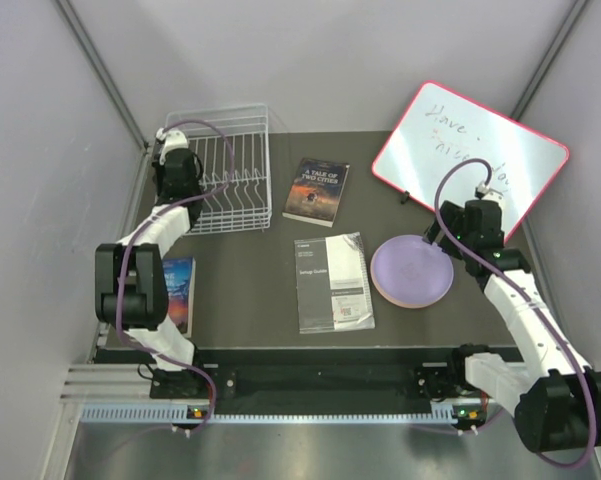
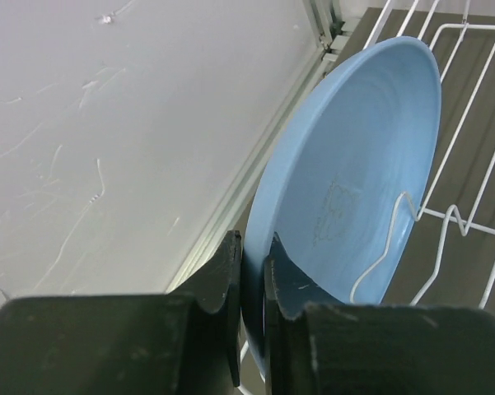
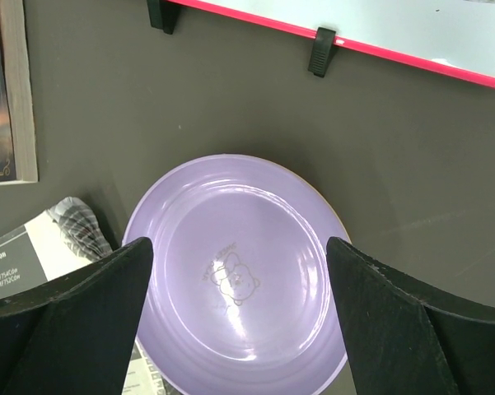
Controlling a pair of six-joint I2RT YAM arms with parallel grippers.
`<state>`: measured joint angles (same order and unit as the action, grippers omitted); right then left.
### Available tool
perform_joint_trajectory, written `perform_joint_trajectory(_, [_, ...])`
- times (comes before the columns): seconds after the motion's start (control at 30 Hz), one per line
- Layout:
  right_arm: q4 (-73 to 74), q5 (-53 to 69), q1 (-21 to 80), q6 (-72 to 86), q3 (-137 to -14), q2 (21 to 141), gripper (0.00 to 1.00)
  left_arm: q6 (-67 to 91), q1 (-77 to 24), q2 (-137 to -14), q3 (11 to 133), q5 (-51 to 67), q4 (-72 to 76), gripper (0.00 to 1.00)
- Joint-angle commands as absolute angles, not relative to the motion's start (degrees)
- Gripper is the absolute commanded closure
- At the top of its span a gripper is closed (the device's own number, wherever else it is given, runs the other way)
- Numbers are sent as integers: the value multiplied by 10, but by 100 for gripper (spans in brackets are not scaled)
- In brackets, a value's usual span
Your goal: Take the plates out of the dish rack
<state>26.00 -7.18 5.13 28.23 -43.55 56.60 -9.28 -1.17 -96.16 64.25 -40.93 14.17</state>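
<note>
Your left claw clamps the blue plate in the dish rack, a release due next; your right claw gapes above the lavender plate.

The dark book near the worktop's far edge reads "A TALE OF TWO CITIES". The whiteboard at the far right corner begins "Have". The white booklet shows "Canon".
</note>
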Motion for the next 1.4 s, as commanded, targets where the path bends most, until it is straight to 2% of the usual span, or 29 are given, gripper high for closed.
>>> perform_joint_trajectory(0.0, [233, -67, 47, 279, -437, 567, 14, -124, -12, -955, 630, -465, 280, 100])
perform_joint_trajectory(0.3, [224, -62, 47, 282, -425, 565, 13, -250, -53, -929, 585, -515, 452, 100])
perform_joint_trajectory(0.43, [225, -61, 47, 280, -428, 563, 13, -281, -71, -906, 579, -524, 475, 100])
perform_joint_trajectory(0.63, [223, -48, 47, 272, -445, 572, 13, -262, -102, -856, 609, -526, 381, 100])
perform_joint_trajectory(0.77, [217, -30, 47, 264, -456, 574, 13, -153, -140, -809, 632, -496, 264, 100])
perform_joint_trajectory(0.9, [177, 46, 47, 257, -463, 572, 13, 33, -155, -773, 662, -348, 113, 100])
perform_joint_trajectory(0.93, [150, 66, 47, 255, -467, 573, 13, 102, -155, -767, 659, -267, 89, 100])
perform_joint_trajectory(1.07, [81, 162, 48, 268, -480, 600, 13, 234, -160, -752, 624, -69, 105, 100])
perform_joint_trajectory(1.2, [-15, 242, 57, 321, -479, 624, 13, 282, -181, -777, 609, -3, 125, 100])
perform_joint_trajectory(1.37, [-103, 272, 89, 354, -489, 670, 13, 368, -192, -800, 577, 103, 194, 100])
